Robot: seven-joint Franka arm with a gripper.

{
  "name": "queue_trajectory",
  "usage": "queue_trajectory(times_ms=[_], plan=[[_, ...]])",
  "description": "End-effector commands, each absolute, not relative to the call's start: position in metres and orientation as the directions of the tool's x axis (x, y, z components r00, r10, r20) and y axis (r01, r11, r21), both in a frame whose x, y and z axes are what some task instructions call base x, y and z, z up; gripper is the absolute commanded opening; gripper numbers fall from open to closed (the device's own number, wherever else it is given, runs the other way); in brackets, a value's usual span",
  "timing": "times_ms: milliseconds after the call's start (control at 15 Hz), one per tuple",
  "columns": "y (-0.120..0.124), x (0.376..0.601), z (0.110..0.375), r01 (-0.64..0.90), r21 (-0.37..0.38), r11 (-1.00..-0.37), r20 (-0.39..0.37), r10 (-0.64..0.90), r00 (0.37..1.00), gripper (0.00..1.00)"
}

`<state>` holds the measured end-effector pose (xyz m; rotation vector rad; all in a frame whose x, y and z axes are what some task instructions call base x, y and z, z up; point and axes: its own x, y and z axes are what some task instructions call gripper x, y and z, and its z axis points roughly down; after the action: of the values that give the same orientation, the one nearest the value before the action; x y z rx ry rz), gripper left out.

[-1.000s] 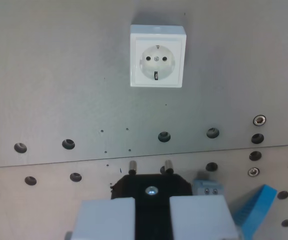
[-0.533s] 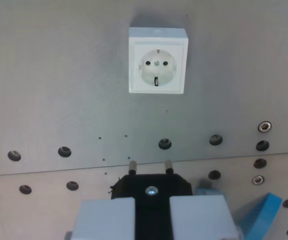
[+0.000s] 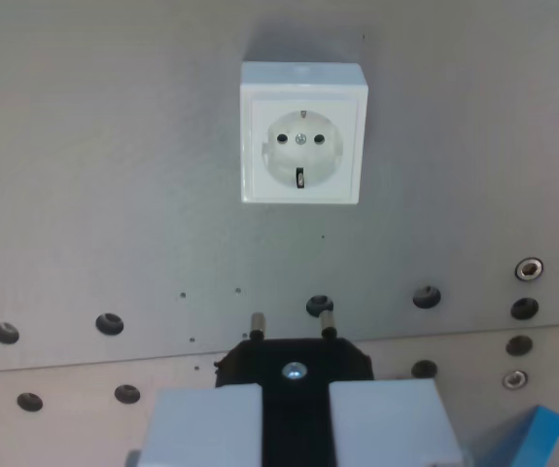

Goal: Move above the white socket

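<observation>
Socket (image 3: 303, 133), white and square, sat in the upper middle of the wrist view, flat on the grey metal table (image 3: 104, 175). Its round recess showed two pin holes side by side, a small screw between them and earth clips at top and bottom. Claw (image 3: 296, 428) filled the bottom edge of the view, two pale grey fingers (image 3: 201, 428) pressed against a black plug (image 3: 294, 368) from either side, so it was pinching the plug. Plug carried a silver screw on its top face and two metal pins (image 3: 257, 324) pointing up the view toward the socket. Pins were well apart from the socket, with bare plate between them. Socket lay slightly to the wrist view's right of the plug's centre line, nearly in line. Row of dark round holes (image 3: 110, 323) crossed the table just above the pins, and a seam (image 3: 85, 365) ran across the plate below them, with more holes and a few silver bolts (image 3: 529, 269) at the wrist view's right. Blue block (image 3: 532, 438) poked in at the bottom right corner, only partly visible.
</observation>
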<state>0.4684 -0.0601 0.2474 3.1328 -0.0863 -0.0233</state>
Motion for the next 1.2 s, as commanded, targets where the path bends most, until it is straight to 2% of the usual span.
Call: queue_trajectory(times_ms=[67, 1200], plan=[[-0.064, 0.466, 0.232, -0.058, 0.026, -0.998, 0.081, -0.055, 0.995, 0.00], [-0.071, 0.460, 0.151, -0.064, 0.037, -0.997, 0.106, -0.060, 0.993, 0.00]])
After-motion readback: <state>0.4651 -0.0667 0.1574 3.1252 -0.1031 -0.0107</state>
